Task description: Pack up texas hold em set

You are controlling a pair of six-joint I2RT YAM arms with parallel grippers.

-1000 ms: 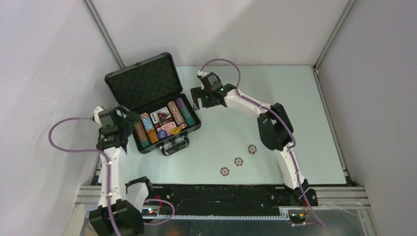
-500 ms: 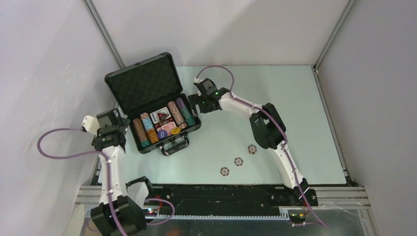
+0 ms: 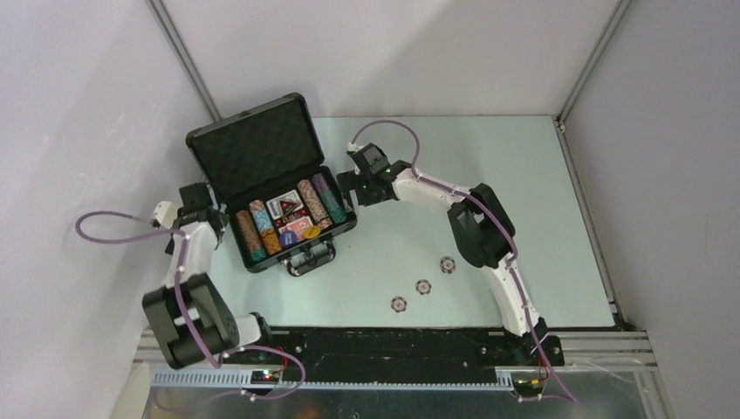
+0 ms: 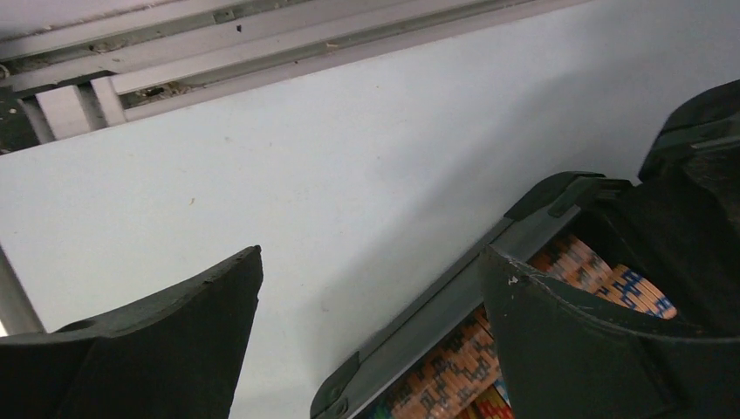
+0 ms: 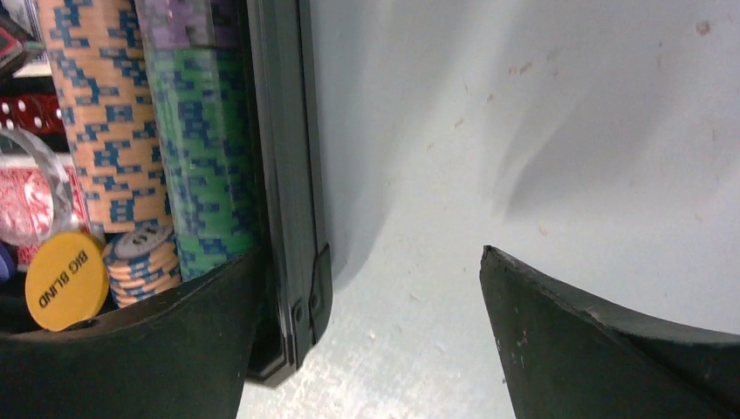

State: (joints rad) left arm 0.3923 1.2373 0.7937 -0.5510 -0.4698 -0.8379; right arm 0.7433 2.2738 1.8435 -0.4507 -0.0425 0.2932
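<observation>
"Where's the case (image 3: 253, 150)?"
"Open, at ten o'clock on my table (image 3: 524, 192); three chips (image 3: 423, 286) loose to its right."
"Grippers?"
"Left gripper (image 3: 197, 199) and right gripper (image 3: 348, 183) both spread wide, empty, at its sides."

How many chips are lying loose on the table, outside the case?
3, in a diagonal row right of the case: near chip, middle chip, far chip. The right arm may hide others.
</observation>
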